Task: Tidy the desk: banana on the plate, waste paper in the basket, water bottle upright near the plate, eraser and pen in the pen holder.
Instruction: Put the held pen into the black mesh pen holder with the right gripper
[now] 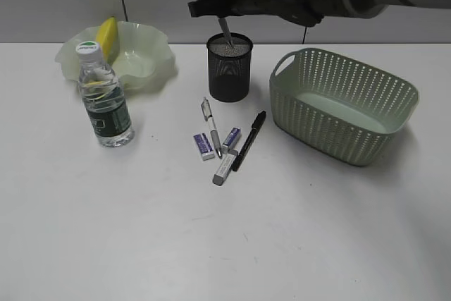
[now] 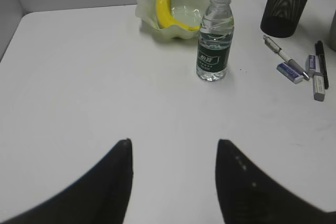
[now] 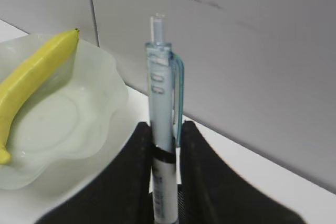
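Right gripper [image 3: 167, 145] clamped on a clear pen [image 3: 163, 124], held upright directly above the pen holder [image 1: 230, 67], its lower end already inside the rim: the vertical hold suits a straight drop into the narrow cup. Left gripper [image 2: 173, 182] hangs spread and empty over bare desk [image 1: 211, 244], well to the front-left of the holder, out of the working arm's way. Left of the holder, the banana [image 1: 107, 37] lies in the plate [image 1: 151, 61], and the bottle [image 1: 104, 96] stands upright just before the plate; these parts appear done. In front of the holder lie a white pen [image 1: 211, 126], a black pen [image 1: 249, 140] and three erasers [image 1: 204, 146], still to be collected. The basket [image 1: 342, 103] sits right of the holder; no waste paper is visible, and the basket's floor shows only partly.
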Controlling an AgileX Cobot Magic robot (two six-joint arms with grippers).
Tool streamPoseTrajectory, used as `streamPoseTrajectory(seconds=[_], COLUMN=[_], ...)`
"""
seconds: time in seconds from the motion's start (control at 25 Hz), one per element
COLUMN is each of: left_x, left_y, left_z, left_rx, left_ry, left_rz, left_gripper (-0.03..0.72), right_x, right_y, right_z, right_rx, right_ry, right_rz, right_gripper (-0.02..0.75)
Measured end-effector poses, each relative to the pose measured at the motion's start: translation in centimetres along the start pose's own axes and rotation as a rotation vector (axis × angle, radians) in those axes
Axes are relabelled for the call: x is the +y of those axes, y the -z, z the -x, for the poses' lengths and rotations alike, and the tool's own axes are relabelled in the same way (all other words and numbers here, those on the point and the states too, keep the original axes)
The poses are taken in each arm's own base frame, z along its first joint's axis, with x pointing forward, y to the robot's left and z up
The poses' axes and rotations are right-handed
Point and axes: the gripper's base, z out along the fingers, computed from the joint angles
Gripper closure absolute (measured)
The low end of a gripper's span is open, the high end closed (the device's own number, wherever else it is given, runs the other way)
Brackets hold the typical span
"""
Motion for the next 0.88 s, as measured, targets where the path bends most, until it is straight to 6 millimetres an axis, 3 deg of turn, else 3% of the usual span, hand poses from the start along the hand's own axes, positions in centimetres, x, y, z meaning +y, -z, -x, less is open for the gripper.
streamPoseTrajectory(seconds=[0.2,0.52,0.68,0.76,0.88], left_x=[0.0,0.0,0.0,0.0,0.0], left_y=[0.0,0.0,0.0,0.0,0.0], left_z=[0.0,0.0,0.0,0.0,0.0], left_rx=[0.000,0.000,0.000,0.000,0.000], left_ry=[0.000,0.000,0.000,0.000,0.000], left_rz=[0.001,0.001,0.001,0.001,0.001], left_gripper=[0.306,0.306,0.306,0.306,0.306], right_x=[-1.1,-2.1,-2.1,-2.1,-2.1], right_y=[-0.1,-1.8,-2.1,-2.1,-2.1], right_z=[0.1,-3.1,-3.6,-3.6,-3.6], right_rx=[-0.035,0.033,0.045,0.045,0.045], right_ry=[-0.013,-0.028,-0.029,-0.029,-0.030], right_rz=[0.012,-0.005,-0.004,-0.004,-0.004], right_gripper=[0.598,0.598,0.598,0.562,0.399])
